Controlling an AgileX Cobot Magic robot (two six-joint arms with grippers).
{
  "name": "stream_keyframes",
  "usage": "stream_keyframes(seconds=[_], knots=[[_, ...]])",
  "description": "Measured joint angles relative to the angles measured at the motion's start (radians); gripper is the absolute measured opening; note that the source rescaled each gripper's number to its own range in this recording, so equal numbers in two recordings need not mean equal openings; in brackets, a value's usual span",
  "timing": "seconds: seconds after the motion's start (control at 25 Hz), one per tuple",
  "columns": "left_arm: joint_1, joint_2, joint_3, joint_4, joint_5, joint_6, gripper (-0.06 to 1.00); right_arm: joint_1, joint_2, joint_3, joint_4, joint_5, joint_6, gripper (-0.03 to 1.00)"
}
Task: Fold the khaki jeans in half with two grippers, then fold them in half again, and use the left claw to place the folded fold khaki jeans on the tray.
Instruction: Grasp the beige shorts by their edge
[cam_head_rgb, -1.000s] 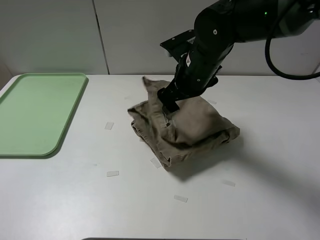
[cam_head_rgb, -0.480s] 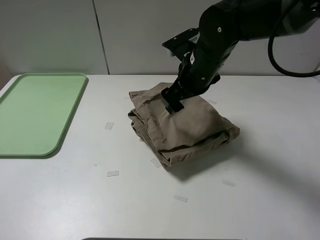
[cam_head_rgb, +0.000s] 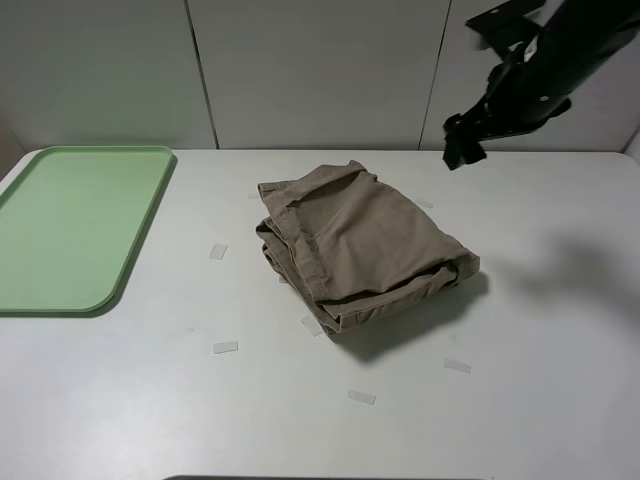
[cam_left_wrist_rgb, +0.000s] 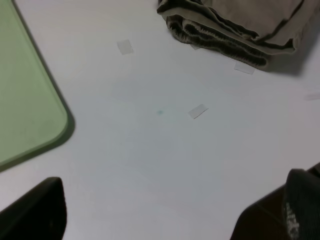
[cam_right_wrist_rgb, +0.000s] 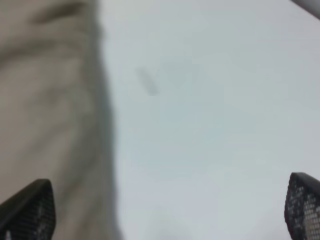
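A white table (cam_head_rgb: 150, 400) carries a pale-green tray (cam_head_rgb: 60, 230) at its far left corner. The khaki jeans (cam_head_rgb: 365, 245) lie mid-table, well apart from the tray, folded into a thick bundle. The right gripper (cam_head_rgb: 462, 150) hangs above the far right edge and the left gripper (cam_left_wrist_rgb: 165, 215) above the front, both with jaws apart and empty. The cloth looks soft, light and floppy, so pinch all layers at the stacked edge facing the tray.
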Motion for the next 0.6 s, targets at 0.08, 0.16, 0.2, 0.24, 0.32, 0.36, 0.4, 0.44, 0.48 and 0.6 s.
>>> stream_keyframes(seconds=[0.08, 0.16, 0.2, 0.24, 0.32, 0.36, 0.4, 0.44, 0.48, 0.6], knots=[[0.000, 0.000, 0.000, 0.000, 0.000, 0.000, 0.90, -0.048, -0.059, 0.056, 0.041, -0.028, -0.054, 1.00], [0.000, 0.000, 0.000, 0.000, 0.000, 0.000, 0.90, -0.092, -0.134, 0.128, 0.091, -0.060, -0.122, 1.00], [0.000, 0.000, 0.000, 0.000, 0.000, 0.000, 0.90, -0.115, -0.168, 0.166, 0.110, -0.080, -0.147, 1.00], [0.000, 0.000, 0.000, 0.000, 0.000, 0.000, 0.90, -0.139, -0.210, 0.197, 0.126, -0.096, -0.173, 1.00], [0.000, 0.000, 0.000, 0.000, 0.000, 0.000, 0.90, -0.185, -0.293, 0.265, 0.152, -0.125, -0.197, 1.00], [0.000, 0.000, 0.000, 0.000, 0.000, 0.000, 0.90, -0.209, -0.340, 0.295, 0.154, -0.129, -0.198, 1.00], [0.000, 0.000, 0.000, 0.000, 0.000, 0.000, 0.90, -0.231, -0.388, 0.319, 0.155, -0.130, -0.196, 1.00], [0.000, 0.000, 0.000, 0.000, 0.000, 0.000, 0.90, -0.247, -0.439, 0.346, 0.157, -0.130, -0.190, 1.00], [0.000, 0.000, 0.000, 0.000, 0.000, 0.000, 0.90, -0.264, -0.482, 0.370, 0.158, -0.130, -0.180, 1.00], [0.000, 0.000, 0.000, 0.000, 0.000, 0.000, 0.90, -0.296, -0.645, 0.424, 0.155, -0.122, -0.133, 1.00]])
